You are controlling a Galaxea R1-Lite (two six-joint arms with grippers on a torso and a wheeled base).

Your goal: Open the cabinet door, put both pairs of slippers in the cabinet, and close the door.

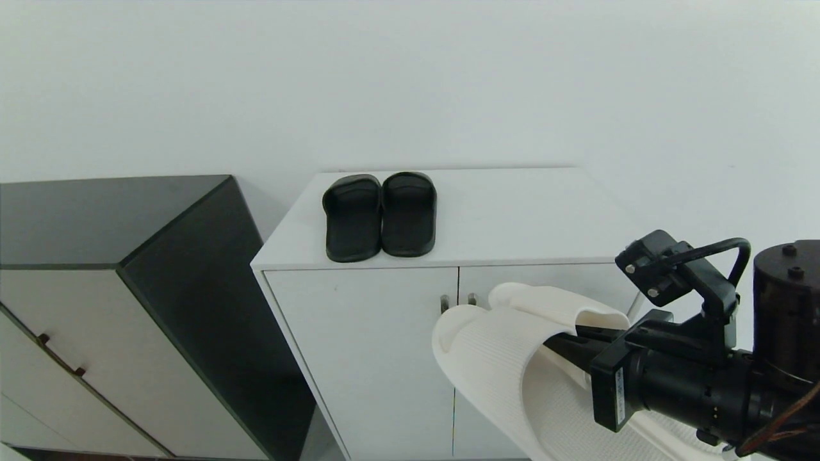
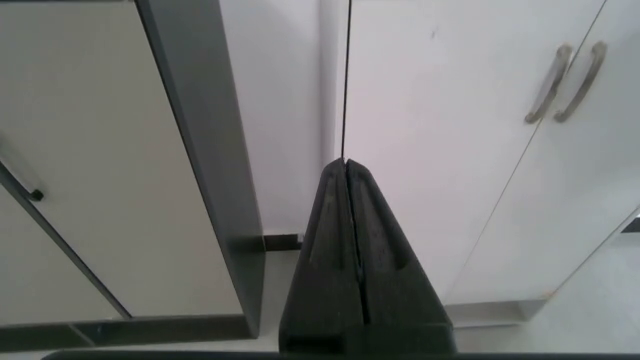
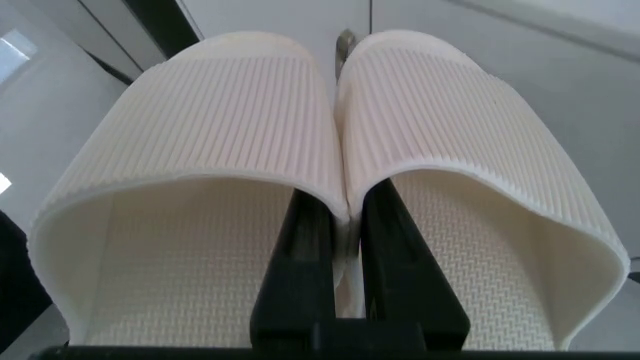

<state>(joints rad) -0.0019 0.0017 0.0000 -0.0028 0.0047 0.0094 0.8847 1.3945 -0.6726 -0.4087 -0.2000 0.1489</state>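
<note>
Lower right, right gripper [image 3: 345,225] clamps the white slippers [image 1: 506,358]; hold them level; closed left gripper [image 2: 347,178] should pull centre handles [image 1: 472,298].

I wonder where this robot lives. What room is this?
Probably a home entryway, or a mock-up: a white cabinet with black slippers on top, white slippers in the right gripper, a dark-topped cabinet beside it.
</note>
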